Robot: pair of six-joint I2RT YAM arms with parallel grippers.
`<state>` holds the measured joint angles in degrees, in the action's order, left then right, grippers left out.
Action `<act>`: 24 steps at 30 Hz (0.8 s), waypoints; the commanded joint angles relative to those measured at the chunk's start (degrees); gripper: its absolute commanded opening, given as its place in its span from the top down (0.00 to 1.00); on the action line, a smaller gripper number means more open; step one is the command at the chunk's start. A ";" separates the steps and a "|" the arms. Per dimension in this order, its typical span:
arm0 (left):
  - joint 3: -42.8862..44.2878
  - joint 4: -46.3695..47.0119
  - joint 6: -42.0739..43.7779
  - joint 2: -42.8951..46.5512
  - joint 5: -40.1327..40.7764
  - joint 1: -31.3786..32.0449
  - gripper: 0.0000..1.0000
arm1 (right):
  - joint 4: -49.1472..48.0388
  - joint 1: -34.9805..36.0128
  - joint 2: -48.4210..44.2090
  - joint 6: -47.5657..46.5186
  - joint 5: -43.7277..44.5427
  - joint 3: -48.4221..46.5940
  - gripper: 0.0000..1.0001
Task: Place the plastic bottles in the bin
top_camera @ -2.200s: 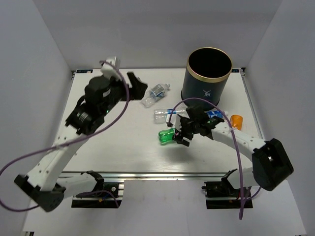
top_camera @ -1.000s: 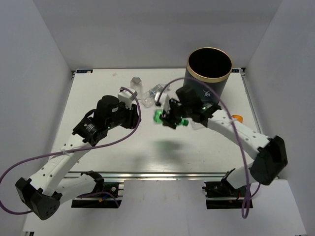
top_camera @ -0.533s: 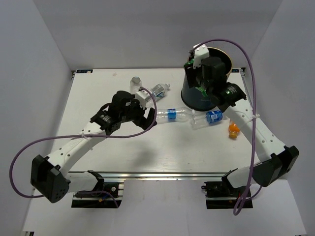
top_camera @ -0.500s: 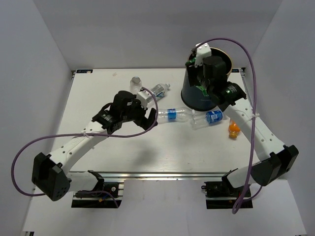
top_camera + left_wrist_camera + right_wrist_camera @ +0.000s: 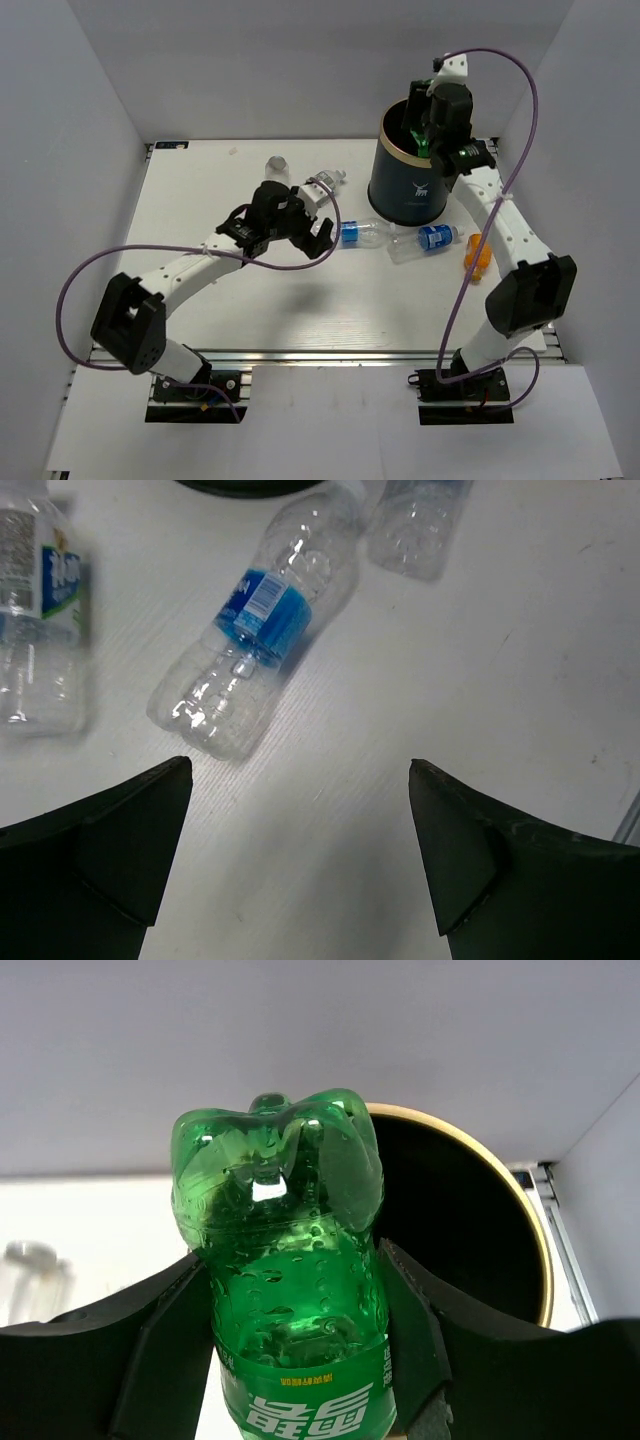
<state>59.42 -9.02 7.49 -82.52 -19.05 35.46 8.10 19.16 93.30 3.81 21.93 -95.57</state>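
Observation:
The dark navy bin (image 5: 405,190) with a gold rim stands at the back right. My right gripper (image 5: 427,128) is shut on a green plastic bottle (image 5: 424,138) and holds it over the bin's opening. In the right wrist view the green bottle (image 5: 285,1290) sits between the fingers (image 5: 165,1345), with the bin's dark inside (image 5: 450,1230) behind it. My left gripper (image 5: 322,232) is open and empty, just left of a clear bottle with a blue label (image 5: 357,232). In the left wrist view this bottle (image 5: 255,625) lies on the table ahead of the open gripper (image 5: 298,768).
A second clear, blue-labelled bottle (image 5: 425,240) lies in front of the bin. An orange bottle (image 5: 478,250) lies at the right. Another clear bottle (image 5: 322,182) lies behind my left gripper, and a small clear one (image 5: 277,165) further back. Grey walls enclose the table.
My right gripper has lifted the green bottle from the table's middle up over the bin's opening. My left arm has come down and moved right toward the clear blue-labelled bottle.

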 commanded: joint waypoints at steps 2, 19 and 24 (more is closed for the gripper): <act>1.75 2.59 1.65 -3.87 -1.34 0.57 0.01 | -9.50 -2.63 2.85 3.30 0.13 -7.16 1.00; 16.95 0.14 10.53 -22.32 6.03 5.23 0.01 | -5.11 -8.61 -2.05 8.92 -9.79 1.51 0.10; 24.24 -2.32 14.14 -29.61 9.20 5.85 0.01 | -7.48 -8.26 -13.21 12.09 -13.75 12.68 0.10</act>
<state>79.48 -9.96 18.61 -111.11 -12.32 40.93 5.41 10.92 88.03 12.56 11.62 -85.49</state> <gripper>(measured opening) 0.987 0.904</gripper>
